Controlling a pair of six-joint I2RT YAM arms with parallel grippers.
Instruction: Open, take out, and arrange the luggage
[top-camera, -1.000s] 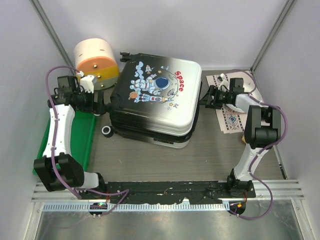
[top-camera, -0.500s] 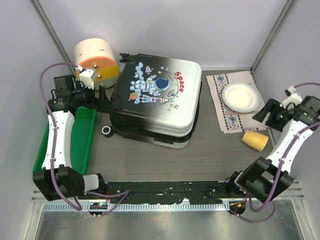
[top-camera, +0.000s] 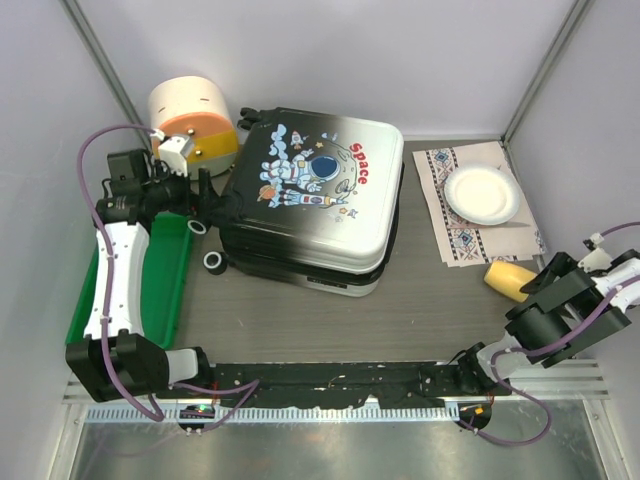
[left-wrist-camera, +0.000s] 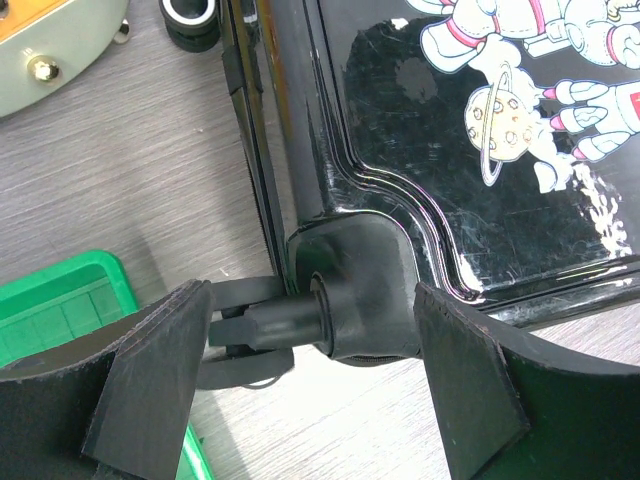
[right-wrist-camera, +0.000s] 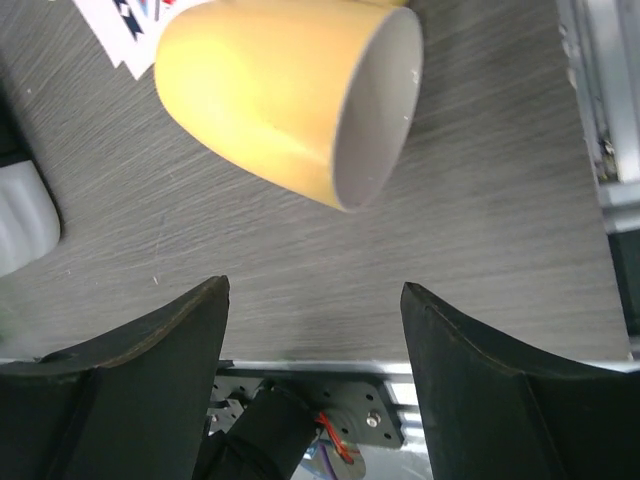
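The luggage (top-camera: 310, 200) lies flat and closed mid-table, its astronaut "Space" print facing up. My left gripper (top-camera: 205, 200) is at its left edge. In the left wrist view the gripper (left-wrist-camera: 315, 320) is open, its jaws straddling a black corner wheel housing (left-wrist-camera: 355, 300) of the luggage (left-wrist-camera: 450, 150) without touching it. My right gripper (top-camera: 535, 300) is far from the luggage, low at the near right. It stands open (right-wrist-camera: 315, 300) over bare table, just short of a yellow cup (right-wrist-camera: 270, 90) lying on its side.
A green tray (top-camera: 165, 280) lies under the left arm, and a cream-and-orange cylinder (top-camera: 193, 118) stands at the back left. A white plate (top-camera: 482, 193) rests on a patterned napkin (top-camera: 455, 240) at the right, the yellow cup (top-camera: 510, 280) in front of it.
The right arm has swung away from the luggage's right side to the near right by the cup, its jaws widening. The left gripper has edged toward the luggage's corner.
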